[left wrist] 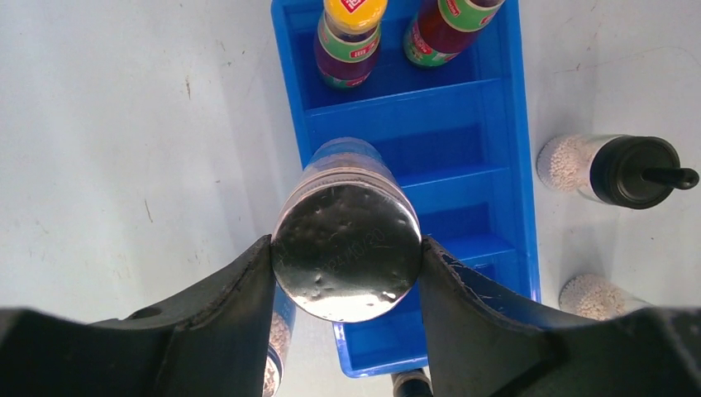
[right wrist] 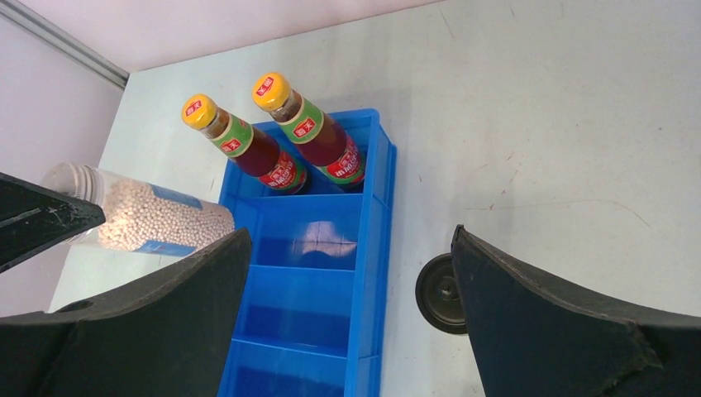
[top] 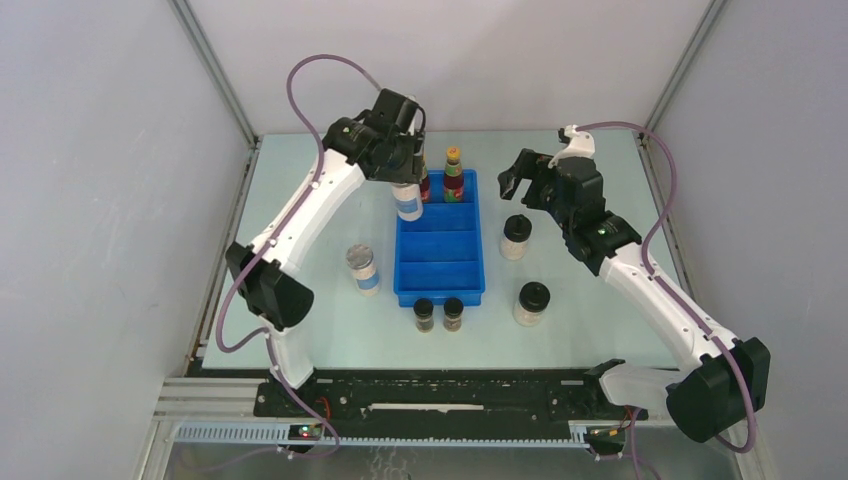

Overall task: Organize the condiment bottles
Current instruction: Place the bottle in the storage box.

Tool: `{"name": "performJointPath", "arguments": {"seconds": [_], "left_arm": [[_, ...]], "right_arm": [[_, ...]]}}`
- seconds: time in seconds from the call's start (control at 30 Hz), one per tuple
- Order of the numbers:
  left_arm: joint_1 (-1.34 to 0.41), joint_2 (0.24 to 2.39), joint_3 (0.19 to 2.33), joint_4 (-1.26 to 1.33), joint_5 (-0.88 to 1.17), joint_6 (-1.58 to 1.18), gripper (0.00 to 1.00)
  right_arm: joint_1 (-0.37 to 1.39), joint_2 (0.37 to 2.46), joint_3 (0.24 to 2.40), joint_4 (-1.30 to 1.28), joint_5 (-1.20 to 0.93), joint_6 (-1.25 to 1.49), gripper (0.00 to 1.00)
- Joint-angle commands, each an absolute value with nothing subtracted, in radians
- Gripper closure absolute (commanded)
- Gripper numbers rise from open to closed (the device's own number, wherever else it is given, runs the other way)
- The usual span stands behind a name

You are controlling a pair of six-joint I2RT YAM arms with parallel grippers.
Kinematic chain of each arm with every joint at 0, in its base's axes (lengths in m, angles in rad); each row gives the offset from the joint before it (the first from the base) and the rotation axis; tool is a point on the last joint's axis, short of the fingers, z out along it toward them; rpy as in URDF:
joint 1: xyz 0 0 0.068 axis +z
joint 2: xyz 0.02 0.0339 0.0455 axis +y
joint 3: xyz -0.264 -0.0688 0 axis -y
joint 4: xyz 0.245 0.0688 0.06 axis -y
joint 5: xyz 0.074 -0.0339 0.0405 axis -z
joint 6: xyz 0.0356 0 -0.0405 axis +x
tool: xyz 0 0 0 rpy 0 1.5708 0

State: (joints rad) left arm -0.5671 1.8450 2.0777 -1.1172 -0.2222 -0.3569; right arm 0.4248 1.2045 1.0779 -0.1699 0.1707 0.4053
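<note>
The blue tray (top: 440, 250) runs lengthwise down the middle of the surface (top: 300, 200). Both red sauce bottles (top: 454, 175) stand side by side in its far compartment, and the three nearer compartments show only their blue floors.

Room is tight at the tray's near end, where the two tiny dark jars (top: 438, 314) stand just beside the wall. It is also tight on the right, where two pale black-lidded jars (top: 516, 237) (top: 531, 303) stand near that long edge. On the left a grey-lidded jar (top: 363, 268) stands apart from the tray, with bare surface out to the left rim.

The left arm (top: 310, 200) reaches forward and inward, wrist bent downward. The left jaws are clamped on the lid of the other grey-lidded jar (left wrist: 347, 252) — it hangs over the tray's left wall by the second compartment, next to the sauce bottles. We cannot tell whether its base touches anything.

The right arm (top: 640, 280) angles in from the right, and the right jaws stand wide and hold nothing — they are raised beside the tray's far right corner, above the farther black-lidded jar.
</note>
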Motion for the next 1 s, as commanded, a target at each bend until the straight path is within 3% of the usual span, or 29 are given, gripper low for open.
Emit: {"name": "performJointPath", "arguments": {"seconds": [0.0,0.97], "left_arm": [[-0.578,1.856,2.178,-1.066,-0.200,-0.342,1.00],[-0.589,1.972,2.189,-1.039,-0.204,-0.342,1.00]], "right_arm": [[0.419,1.207,1.077,-0.147,0.174,0.422,0.00],[0.397,1.223,1.045,-0.126,0.155,0.429,0.00]]}}
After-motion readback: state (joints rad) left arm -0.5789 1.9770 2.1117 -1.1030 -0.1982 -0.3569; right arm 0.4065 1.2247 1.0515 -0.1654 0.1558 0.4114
